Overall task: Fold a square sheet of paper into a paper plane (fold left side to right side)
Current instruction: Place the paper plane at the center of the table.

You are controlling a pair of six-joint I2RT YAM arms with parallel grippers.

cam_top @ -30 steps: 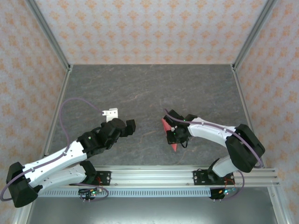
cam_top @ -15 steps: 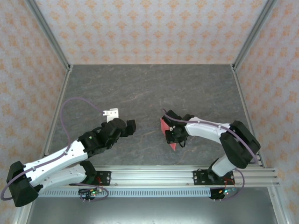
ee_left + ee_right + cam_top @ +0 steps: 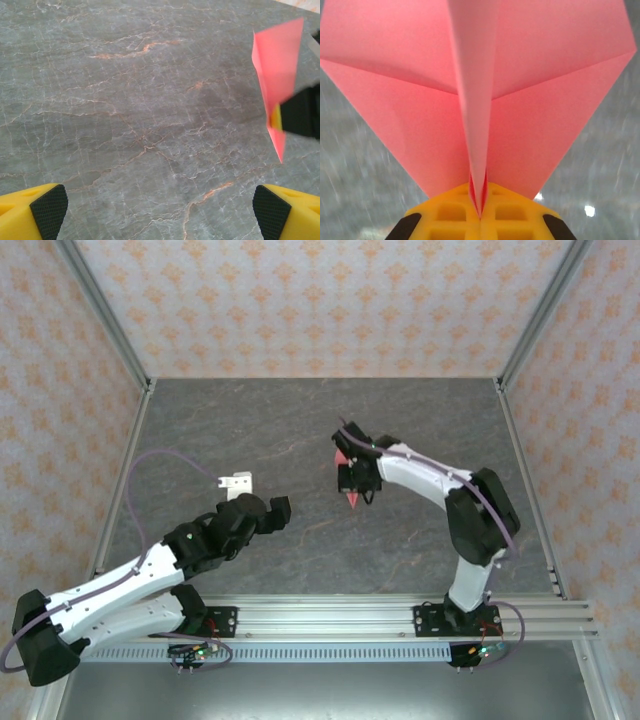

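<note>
The square sheet of paper is folded into a salmon-pink paper plane [image 3: 351,497] [image 3: 410,100], a dart with a centre crease and spread wings. My right gripper [image 3: 357,478] [image 3: 481,216] is shut on its centre keel and holds it above the middle of the table. In the left wrist view the paper plane [image 3: 280,55] hangs at the right edge with its tip down. A black part of the right gripper [image 3: 301,114] covers part of it. My left gripper [image 3: 279,508] [image 3: 160,209] stands open over bare table, well to the left of the plane, with nothing between its fingers.
A small white bracket [image 3: 238,482] is fixed to the left arm, above the grey marbled table [image 3: 300,420]. Patterned walls and metal frame posts [image 3: 104,315] close in the sides and back. A rail [image 3: 400,612] runs along the near edge.
The right arm has carried the plane away from the near edge, farther back and slightly left, and its jaws have closed tight on the keel. The left arm has barely moved.
</note>
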